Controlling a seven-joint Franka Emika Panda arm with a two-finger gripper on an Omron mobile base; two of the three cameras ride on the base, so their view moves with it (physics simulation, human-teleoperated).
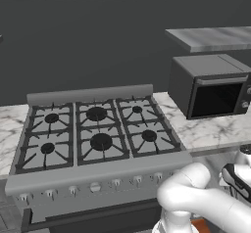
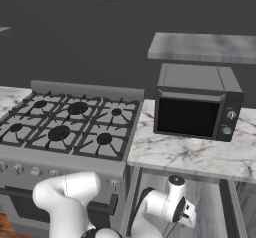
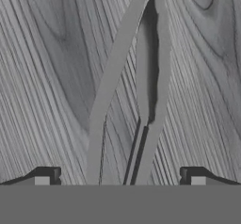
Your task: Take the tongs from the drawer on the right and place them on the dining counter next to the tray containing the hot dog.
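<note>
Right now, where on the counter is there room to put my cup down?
The marble counter in front of the microwave is bare, between the stove and the picture's right edge. The strip left of the stove looks free too. The stove top is crowded with burner grates.

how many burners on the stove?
6 on the stove, in two rows of three: back row; front row. None look hidden.
</note>
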